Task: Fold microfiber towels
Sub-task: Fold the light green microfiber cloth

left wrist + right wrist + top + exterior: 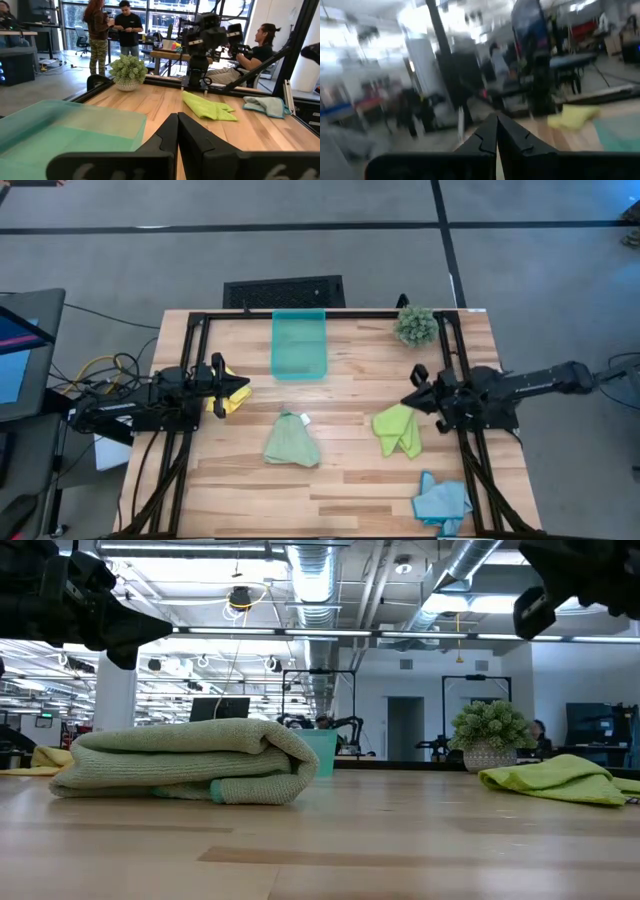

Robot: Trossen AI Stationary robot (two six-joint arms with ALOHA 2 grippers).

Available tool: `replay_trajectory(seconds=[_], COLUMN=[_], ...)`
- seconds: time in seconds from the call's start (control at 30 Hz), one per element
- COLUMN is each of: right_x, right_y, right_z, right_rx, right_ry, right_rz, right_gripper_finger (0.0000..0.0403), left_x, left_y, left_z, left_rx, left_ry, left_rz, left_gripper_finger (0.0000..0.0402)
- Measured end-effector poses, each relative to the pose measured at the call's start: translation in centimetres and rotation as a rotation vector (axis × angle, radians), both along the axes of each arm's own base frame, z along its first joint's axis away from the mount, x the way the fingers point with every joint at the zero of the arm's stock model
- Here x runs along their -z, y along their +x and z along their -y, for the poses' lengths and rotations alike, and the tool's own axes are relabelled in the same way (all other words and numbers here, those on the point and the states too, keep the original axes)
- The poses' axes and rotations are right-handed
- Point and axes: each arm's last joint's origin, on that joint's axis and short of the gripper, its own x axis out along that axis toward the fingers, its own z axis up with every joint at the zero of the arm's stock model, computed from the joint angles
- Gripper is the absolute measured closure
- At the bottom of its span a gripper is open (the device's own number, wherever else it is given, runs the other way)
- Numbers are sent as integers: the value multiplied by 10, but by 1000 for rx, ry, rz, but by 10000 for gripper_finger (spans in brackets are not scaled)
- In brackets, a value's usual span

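Note:
Four microfiber towels lie on the wooden table. The yellow one [228, 398] sits at the left, partly under my left gripper [244, 388], which hangs above it, shut and level. The pale green one [292, 442] lies folded in the middle, rounded fold up [190, 775]. The lime green one [398, 430] lies crumpled at the right, just below my right gripper [408, 400], which is raised, shut and holds nothing. The light blue one [442, 500] is bunched near the front right edge. My left fingers [177, 131] and my right fingers [496, 131] both close to a point.
A translucent teal bin [299, 343] stands at the far middle of the table, and a small spiky plant [415, 325] at the far right corner. Black frame rails [186, 360] run along the table's sides. People stand and sit in the room beyond the table.

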Motion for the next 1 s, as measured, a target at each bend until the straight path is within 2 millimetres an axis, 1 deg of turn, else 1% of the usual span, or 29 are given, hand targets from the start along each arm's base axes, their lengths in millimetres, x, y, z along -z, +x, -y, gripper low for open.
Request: replay_trajectory(seconds=[0.1, 0.2, 0.3, 0.4, 0.47, 0.6, 0.7, 0.83, 1.0], right_x=[-15, -27, -30, -27, -18, 5, 24, 47, 67], right_y=[12, 23, 33, 43, 50, 63, 72, 82, 94], right_z=[-10, -17, -23, -28, -30, -35, -43, -51, -58], right_rx=[-33, -39, -14, -1, 13, 43, 39, 40, 48], right_ry=[-97, -169, -238, -240, -227, -201, -228, -277, -300], right_rz=[-160, -370, -576, -736, -846, -1003, -1099, -1183, -1202], right_gripper_finger=[368, 360, 343, 319, 297, 254, 235, 235, 258], left_x=[0, 0, 0, 0, 0, 0, 0, 0, 0], left_y=[0, 0, 0, 0, 0, 0, 0, 0, 0], left_z=[0, 0, 0, 0, 0, 0, 0, 0, 0], left_rx=[0, 0, 0, 0, 0, 0, 0, 0, 0], left_ry=[0, 0, 0, 0, 0, 0, 0, 0, 0], left_rz=[0, 0, 0, 0, 0, 1, 0, 0, 0], left_gripper_finger=[401, 402, 401, 401, 401, 402, 402, 401, 401])
